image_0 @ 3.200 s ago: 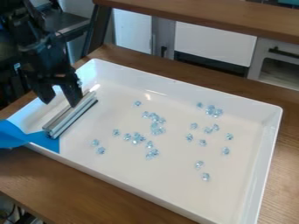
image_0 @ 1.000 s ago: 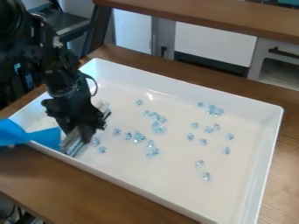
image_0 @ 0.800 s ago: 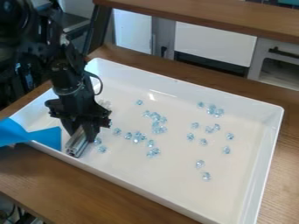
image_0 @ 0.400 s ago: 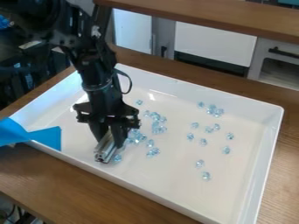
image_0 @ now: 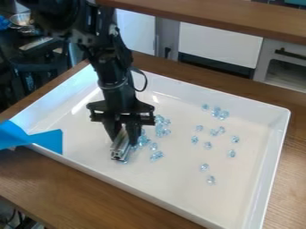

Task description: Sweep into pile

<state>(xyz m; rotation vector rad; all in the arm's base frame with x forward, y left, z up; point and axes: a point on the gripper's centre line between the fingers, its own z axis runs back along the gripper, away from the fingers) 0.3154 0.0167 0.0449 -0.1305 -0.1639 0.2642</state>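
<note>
Beads (image_0: 156, 155) in the tray (image_0: 203, 95), apparently mid-sweep: the claw (image_0: 124, 140) grips a metal bar (image_0: 120, 150), which should next push low across the tray.

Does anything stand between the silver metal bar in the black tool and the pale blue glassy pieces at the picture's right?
Only a loose pale blue glassy cluster, just picture-right of the silver metal bar in the black two-finger tool. Beyond it, nothing visible blocks the white tray up to the farther pieces.
</note>
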